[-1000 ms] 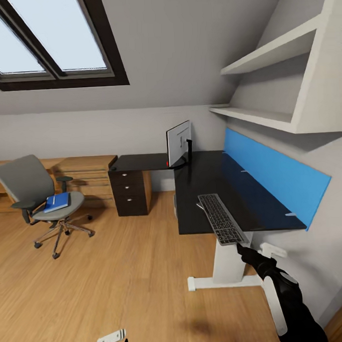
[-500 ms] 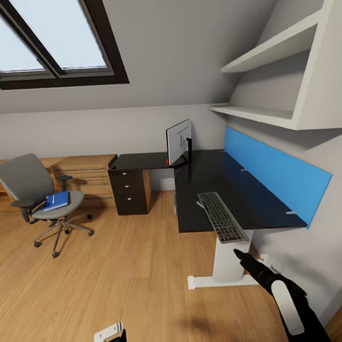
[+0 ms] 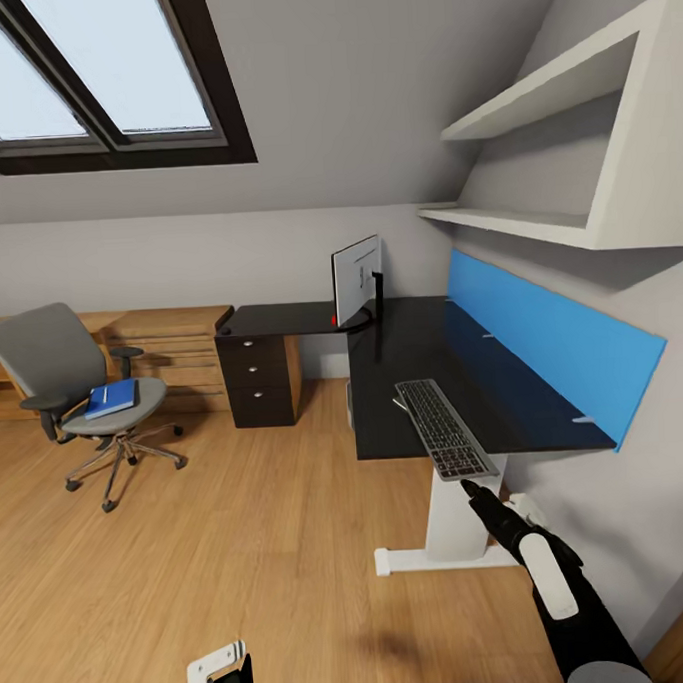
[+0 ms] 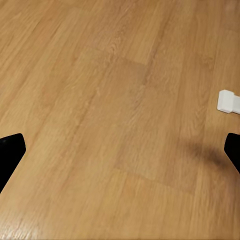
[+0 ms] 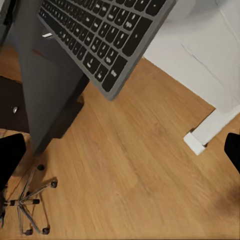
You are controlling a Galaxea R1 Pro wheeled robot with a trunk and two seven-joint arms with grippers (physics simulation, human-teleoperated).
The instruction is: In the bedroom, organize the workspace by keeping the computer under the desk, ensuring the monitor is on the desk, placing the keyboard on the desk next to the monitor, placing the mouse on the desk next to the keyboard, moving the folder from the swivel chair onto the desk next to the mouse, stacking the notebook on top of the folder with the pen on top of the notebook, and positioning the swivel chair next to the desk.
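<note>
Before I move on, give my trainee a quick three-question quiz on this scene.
1. True or false: the keyboard lies wholly on the desk.
2. What lies on the chair seat? A) folder B) pen C) mouse
3. Fill in: the right gripper is just below the keyboard's ____ end.

Key: 1 false, its near end overhangs the edge. 2 A, the folder. 3 near.

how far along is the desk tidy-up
Done: monitor stands on the desk. In hand: nothing; the keyboard overhangs the desk's near edge, right pincer open just below it. Left: folder lies on the chair; left pincer open over floor.
</note>
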